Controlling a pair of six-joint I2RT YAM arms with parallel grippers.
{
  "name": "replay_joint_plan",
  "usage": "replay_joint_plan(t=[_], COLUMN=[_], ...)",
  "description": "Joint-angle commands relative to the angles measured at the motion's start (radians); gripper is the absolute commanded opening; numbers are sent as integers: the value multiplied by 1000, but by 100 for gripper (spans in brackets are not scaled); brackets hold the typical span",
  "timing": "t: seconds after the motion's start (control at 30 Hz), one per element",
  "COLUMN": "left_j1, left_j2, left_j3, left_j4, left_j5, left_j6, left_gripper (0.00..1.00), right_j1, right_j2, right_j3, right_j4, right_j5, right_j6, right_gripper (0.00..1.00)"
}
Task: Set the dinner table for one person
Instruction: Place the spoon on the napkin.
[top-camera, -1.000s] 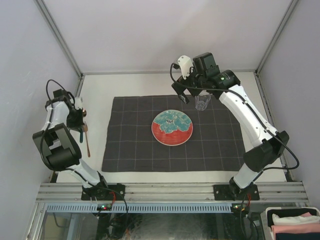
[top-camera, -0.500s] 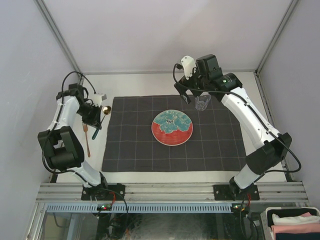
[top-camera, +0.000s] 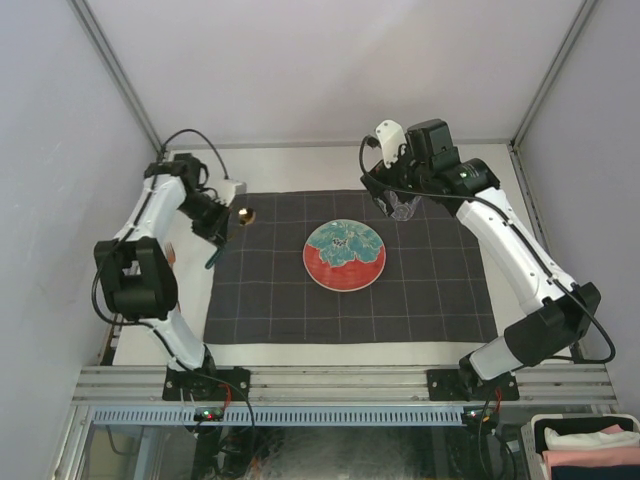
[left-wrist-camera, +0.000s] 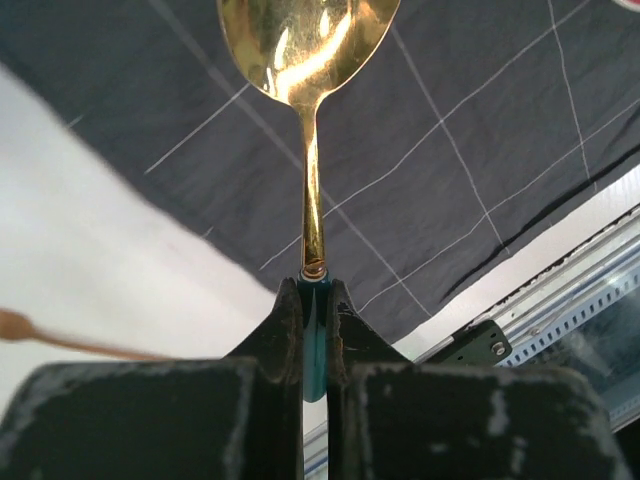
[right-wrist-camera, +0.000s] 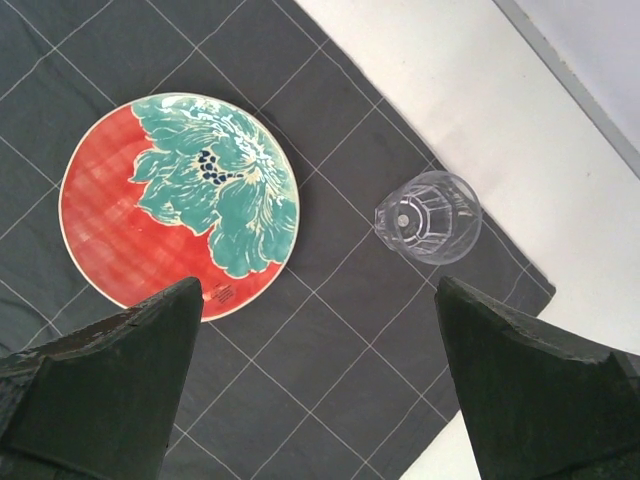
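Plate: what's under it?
The plate lies flat on the dark grey checked cloth, which is spread over the off-white dinner table. The patch of cloth directly beneath the plate is covered, so nothing there can be checked.

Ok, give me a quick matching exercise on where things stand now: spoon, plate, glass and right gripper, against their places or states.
Column 1:
1. spoon
2. plate
3. glass
4. right gripper

Column 2:
A. open, holding nothing
B. in the middle of the checked cloth
C. clamped in the left gripper
D. standing on the checked cloth near its far right corner

Pairs: 1-C, 2-B, 3-D, 4-A
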Motion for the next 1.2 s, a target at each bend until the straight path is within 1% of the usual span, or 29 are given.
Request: replay_joint_plan(t=[0.0, 0.27, 0.4, 0.53, 0.67, 0.73, 0.83, 0.93, 0.97, 1.07, 1.17], left_j1=[-110, -275, -293, -309, -409, -457, -519, -551, -583, -601, -622], left_j2=[23, 70, 97, 89, 94, 118, 191, 239, 249, 257, 266], left_j3=[48, 164, 147, 136, 163, 177, 238, 319, 342, 389, 402], left_j4=[-27, -70, -77, -87, -97, -105, -147, -154, -149, -127, -136], left_j5=[-45, -74, -131, -118, -193, -205, -215, -209, -208, -179, -184], left_j6=[56, 83, 67, 90, 160, 193, 215, 203, 197, 191, 226], left_gripper=[0, 0, 0, 0, 0, 0, 0, 0, 0, 0, 0], right_j1=[-20, -56, -64, -70, -71, -72, -76, -87, -90, -97, -101], right_j2=[-55, -77, -86, -95, -95, -94, -99, -113, -119, -135, -147], right_j3=[8, -22, -26, -48, -56, -53, -40, -42, -45, -62, -76], right_j4=[40, 35, 36, 44, 54, 54, 43, 34, 29, 24, 23], right_j5=[-9, -11, -25, -30, -36, -38, -30, -30, -29, -27, -17], right_j6=[-18, -25, -20, -15, -8, -7, -14, -14, -15, -16, -21], right_gripper=[100, 100, 100, 100, 100, 100, 100, 100, 100, 100, 100])
